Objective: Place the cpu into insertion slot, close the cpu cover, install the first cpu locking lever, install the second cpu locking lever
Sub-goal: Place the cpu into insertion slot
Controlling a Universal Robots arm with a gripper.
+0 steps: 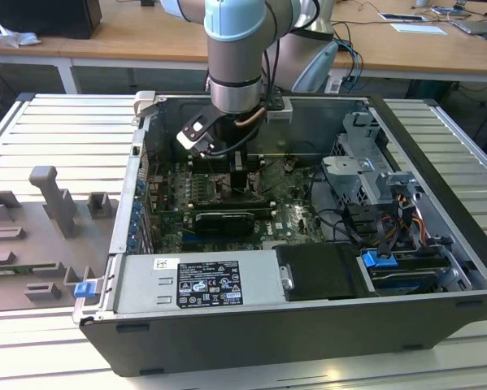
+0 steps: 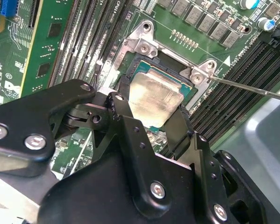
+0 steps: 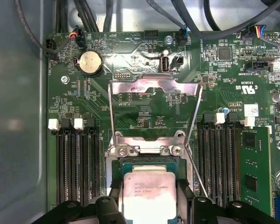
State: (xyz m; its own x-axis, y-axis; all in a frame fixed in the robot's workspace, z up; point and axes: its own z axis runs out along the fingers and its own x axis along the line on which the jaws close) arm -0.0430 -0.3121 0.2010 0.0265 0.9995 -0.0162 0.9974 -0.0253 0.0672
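At the centre of the exterior view, inside the open computer case (image 1: 227,345) that stands on the ribbed surface (image 1: 56,130), the arm reaches straight down to the motherboard (image 1: 296,215). In both wrist views the tool (image 2: 149,109) (image 3: 149,200) is narrowed onto the cpu (image 2: 154,93) (image 3: 149,191), one black finger pressed against each of two opposite edges. The chip sits over the insertion slot (image 2: 151,58), silvery top up, with its green edge just inside the slot's dark frame. Whether it is fully seated I cannot tell.

The cpu cover (image 3: 154,85) stands swung open on its hinge beyond the slot, and a thin wire locking lever (image 2: 252,88) lies free beside it.

Placing the cpu looks like the step in hand. Doing it well means keeping the chip flat and square to the slot, with its corners matched, and lowering it without force or sideways sliding, because the contacts underneath would bend easily. The grip should stay on the edges, clear of the frame.

Writing: the cpu top bears faint grey lines of print. Small white lettering is scattered across the board, and a black-and-white label (image 1: 206,284) with symbols sits on the grey box, low and centre-left in the exterior view.
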